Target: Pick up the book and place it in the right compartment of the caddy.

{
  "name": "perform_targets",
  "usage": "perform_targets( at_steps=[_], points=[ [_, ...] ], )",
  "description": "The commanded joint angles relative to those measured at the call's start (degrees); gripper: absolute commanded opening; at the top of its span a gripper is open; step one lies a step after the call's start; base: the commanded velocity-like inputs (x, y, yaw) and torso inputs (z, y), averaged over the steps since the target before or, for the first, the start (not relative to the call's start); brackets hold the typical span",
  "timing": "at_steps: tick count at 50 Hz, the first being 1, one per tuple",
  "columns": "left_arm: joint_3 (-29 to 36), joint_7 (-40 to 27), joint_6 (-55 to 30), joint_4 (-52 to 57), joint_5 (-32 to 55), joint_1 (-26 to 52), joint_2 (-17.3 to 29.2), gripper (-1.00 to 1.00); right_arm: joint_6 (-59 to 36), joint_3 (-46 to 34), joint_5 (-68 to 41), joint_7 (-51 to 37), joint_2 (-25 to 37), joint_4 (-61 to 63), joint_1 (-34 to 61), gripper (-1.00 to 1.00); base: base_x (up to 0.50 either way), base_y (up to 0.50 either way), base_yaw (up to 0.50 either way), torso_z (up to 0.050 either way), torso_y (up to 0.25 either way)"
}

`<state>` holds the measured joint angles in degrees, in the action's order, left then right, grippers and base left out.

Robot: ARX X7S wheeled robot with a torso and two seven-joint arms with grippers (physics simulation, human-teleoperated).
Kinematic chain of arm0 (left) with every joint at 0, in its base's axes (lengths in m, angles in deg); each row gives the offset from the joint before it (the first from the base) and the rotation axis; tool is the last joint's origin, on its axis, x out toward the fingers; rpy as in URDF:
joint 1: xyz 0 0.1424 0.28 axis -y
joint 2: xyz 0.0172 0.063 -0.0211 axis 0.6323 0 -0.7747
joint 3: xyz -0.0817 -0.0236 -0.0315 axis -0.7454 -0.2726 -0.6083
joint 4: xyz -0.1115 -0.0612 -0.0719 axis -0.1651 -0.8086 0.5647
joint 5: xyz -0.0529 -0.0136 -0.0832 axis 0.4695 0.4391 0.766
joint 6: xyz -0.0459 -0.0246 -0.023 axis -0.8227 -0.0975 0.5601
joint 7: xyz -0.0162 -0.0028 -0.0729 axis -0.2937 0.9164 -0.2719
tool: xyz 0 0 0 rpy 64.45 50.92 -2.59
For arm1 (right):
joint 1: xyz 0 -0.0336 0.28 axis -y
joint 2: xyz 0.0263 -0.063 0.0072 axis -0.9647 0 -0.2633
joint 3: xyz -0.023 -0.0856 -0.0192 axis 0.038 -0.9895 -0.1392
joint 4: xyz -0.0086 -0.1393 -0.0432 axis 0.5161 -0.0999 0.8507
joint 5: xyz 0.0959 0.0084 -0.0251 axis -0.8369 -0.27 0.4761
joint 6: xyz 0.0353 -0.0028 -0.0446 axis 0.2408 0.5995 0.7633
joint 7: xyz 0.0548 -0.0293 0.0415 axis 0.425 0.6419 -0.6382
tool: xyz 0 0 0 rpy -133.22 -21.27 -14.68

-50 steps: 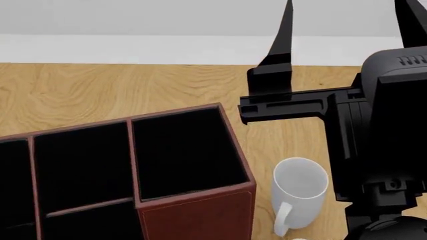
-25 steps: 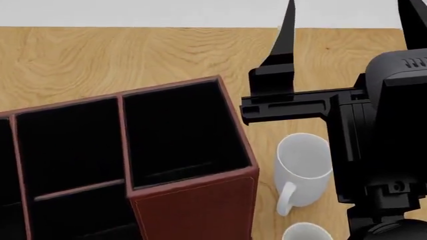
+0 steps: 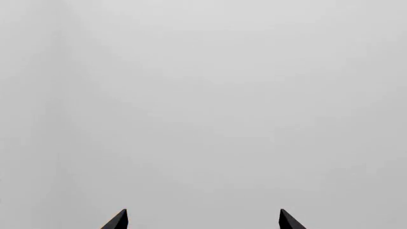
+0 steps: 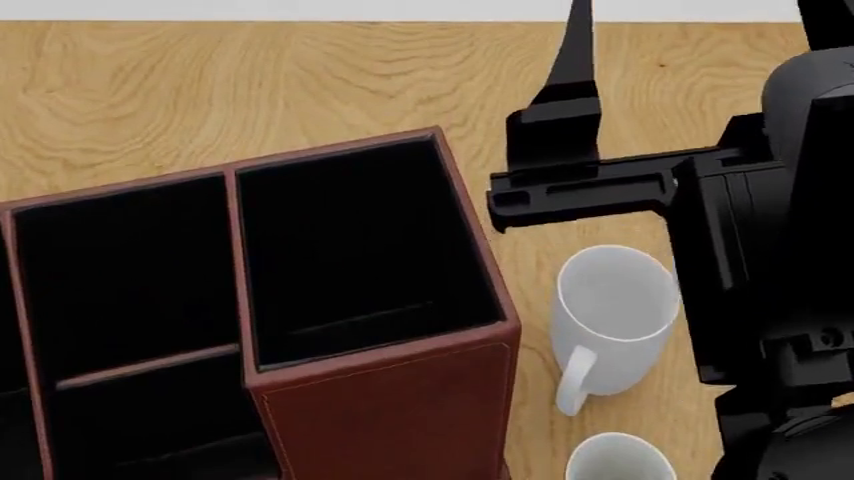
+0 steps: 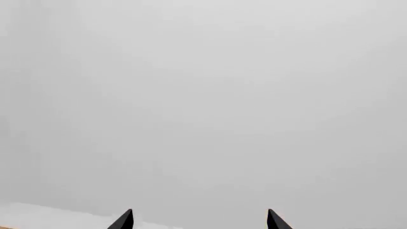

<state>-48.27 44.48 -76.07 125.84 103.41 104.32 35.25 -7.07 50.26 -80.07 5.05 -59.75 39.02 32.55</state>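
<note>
Head view first: we're looking down at the caddy (image 4: 267,330) sitting on the bench (image 4: 267,90), with its right compartment (image 4: 354,250) standing empty. The right claw (image 4: 694,20) is hanging up above the bench beyond a white mug (image 4: 614,315), with a second mug (image 4: 614,465) peeking in just below. The book isn't showing anywhere, so we can't say which way it's lying from either claw, how its long axis runs, or which arm is nearer. Compared with a second ago, the caddy and mug are sitting higher and bigger in the picture and the far wall has nearly slid out of sight, so the view is tilting down.

Left wrist view: the left claw (image 3: 203,220) is showing two tips set wide apart, holding nothing, pointing at blank grey.

Right wrist view: same deal, tips spread wide, nothing held, just a sliver of bench edge showing.
</note>
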Motion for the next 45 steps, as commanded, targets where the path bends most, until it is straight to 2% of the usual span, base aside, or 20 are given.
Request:
perform_targets(
  at_steps=[1, 3, 7, 9, 17, 23, 30, 37, 45],
  points=[
    [-3.2, -1.6, -2.8, 0.8, 3.9, 3.3, 0.6, 1.00, -12.8, 8.3, -14.3, 6.4, 3.4, -6.9, 13.4, 1.00, 0.00, 0.00, 0.00, 0.000, 0.000],
    [-3.9, -2.0, -3.1, 1.1, 4.5, 3.5, 0.5, 1.00, -14.0, 6.2, -14.6, 8.9, 6.9, -9.3, 17.6, 1.00, 0.00, 0.00, 0.00, 0.000, 0.000],
    [-4.4, -2.3, -1.8, 0.4, 5.0, 3.3, -0.1, 1.00, -19.9, 5.1, -20.8, 15.2, 10.6, -15.2, 27.3, 1.00, 0.00, 0.00, 0.00, 0.000, 0.000],
    [-3.6, -2.4, -1.0, 0.0, 4.7, 3.1, 0.2, 1.00, -19.7, 3.1, -21.1, 17.4, 12.0, -16.4, 29.6, 1.00, 0.00, 0.00, 0.00, 0.000, 0.000],
    [-3.2, -3.3, -0.5, -0.6, 5.6, 4.2, 0.8, 1.00, -18.4, -6.1, -22.5, 29.0, 13.4, -27.6, 38.2, 1.00, 0.00, 0.00, 0.00, 0.000, 0.000],
    [-3.5, -3.7, 0.6, -0.6, 5.8, 3.7, 1.4, 1.00, -20.5, -13.0, -26.8, 40.1, 15.9, -30.6, 39.5, 1.00, 0.00, 0.00, 0.00, 0.000, 0.000],
    [-3.2, -4.0, 1.5, -0.8, 6.3, 3.2, 1.7, 1.00, -24.2, -20.3, -30.2, 47.3, 16.6, -34.0, 40.5, 1.00, 0.00, 0.00, 0.00, 0.000, 0.000],
    [-3.0, -4.5, 2.4, -1.1, 6.7, 2.6, 2.0, 1.00, -25.7, -32.1, -31.4, 57.7, 21.4, -34.6, 46.9, 1.00, 0.00, 0.00, 0.00, 0.000, 0.000],
    [-3.3, -5.2, 2.6, -1.1, 7.8, 2.6, 2.4, 1.00, -24.9, -47.0, -27.7, 69.0, 25.6, -32.5, 55.1, 1.00, 0.00, 0.00, 0.00, 0.000, 0.000]
  ],
)
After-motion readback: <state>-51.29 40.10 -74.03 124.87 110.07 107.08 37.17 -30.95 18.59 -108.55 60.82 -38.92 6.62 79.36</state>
